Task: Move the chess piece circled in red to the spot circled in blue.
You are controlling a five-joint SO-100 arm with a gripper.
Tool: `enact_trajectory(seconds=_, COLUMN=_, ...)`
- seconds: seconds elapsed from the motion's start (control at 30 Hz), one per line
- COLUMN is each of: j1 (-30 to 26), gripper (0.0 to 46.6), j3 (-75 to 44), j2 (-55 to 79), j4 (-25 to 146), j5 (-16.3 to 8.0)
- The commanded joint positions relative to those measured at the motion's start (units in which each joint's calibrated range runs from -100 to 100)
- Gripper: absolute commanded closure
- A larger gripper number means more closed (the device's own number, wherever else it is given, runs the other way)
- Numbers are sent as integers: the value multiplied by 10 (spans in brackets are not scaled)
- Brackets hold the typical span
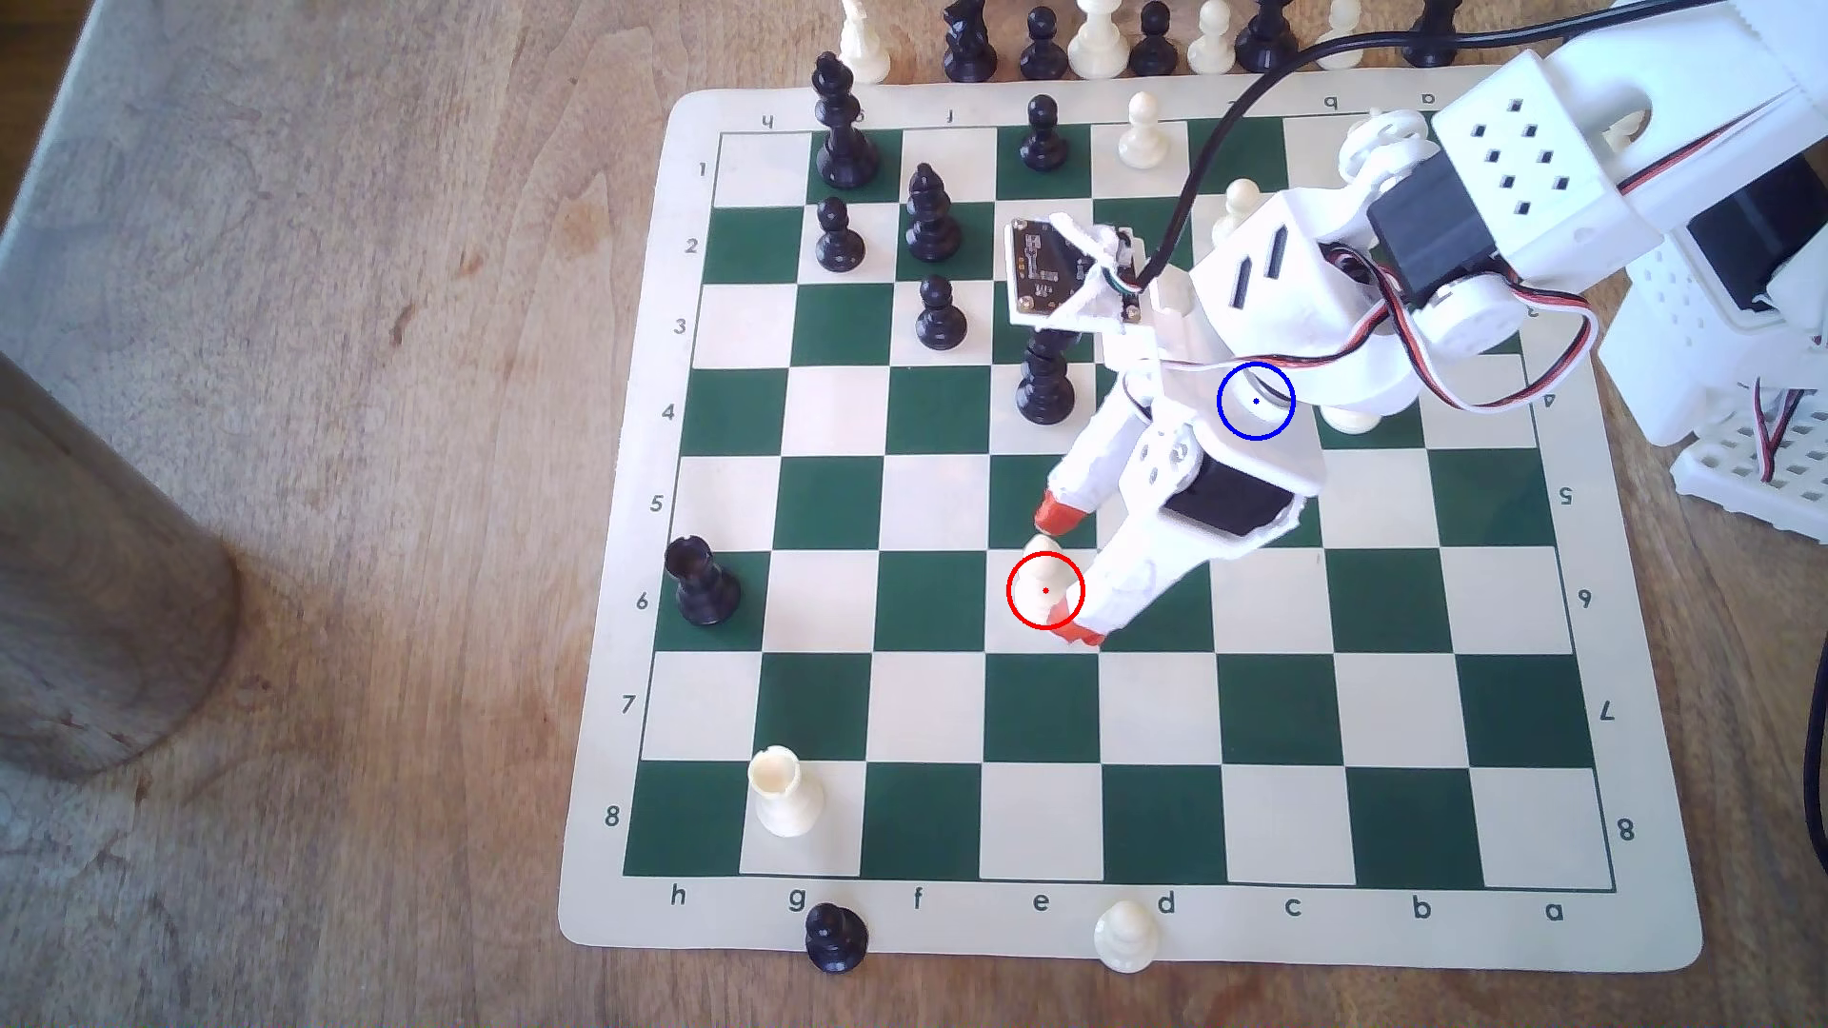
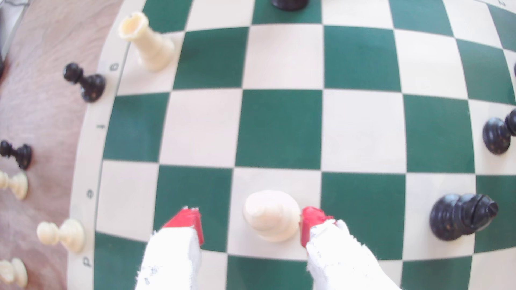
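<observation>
The pincer [image 2: 251, 226] is seen spread apart around the cream bishop [image 2: 270, 214]; one red tip touches it. The blue-ringed spot [image 1: 1255, 400] is covered by the arm.

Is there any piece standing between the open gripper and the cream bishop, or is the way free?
Nothing visible stands between them. The gripper is open and its fingers already flank the cream bishop: one red tip is beside the piece, the other is apart from it across a bare gap.
</observation>
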Motion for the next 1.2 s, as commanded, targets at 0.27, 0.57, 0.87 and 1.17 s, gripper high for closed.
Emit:
enact_trajectory(seconds=0.27, j1=-10, gripper=305, j3=-66, j2=8, j4=-17, j5=-10)
enact_trajectory(seconds=0.57, j1=-15, gripper=362, j3=-75, j2=25, j4=-17, j5=-7)
enact_trajectory(seconds=0.87, j1=-5, gripper=464, j3=-75, j2=-4, j4=6, j5=-6)
enact_trajectory(seconds=1.17, j1=15, gripper=464, j3=-112, j2=-150, j4=137, j5=-20)
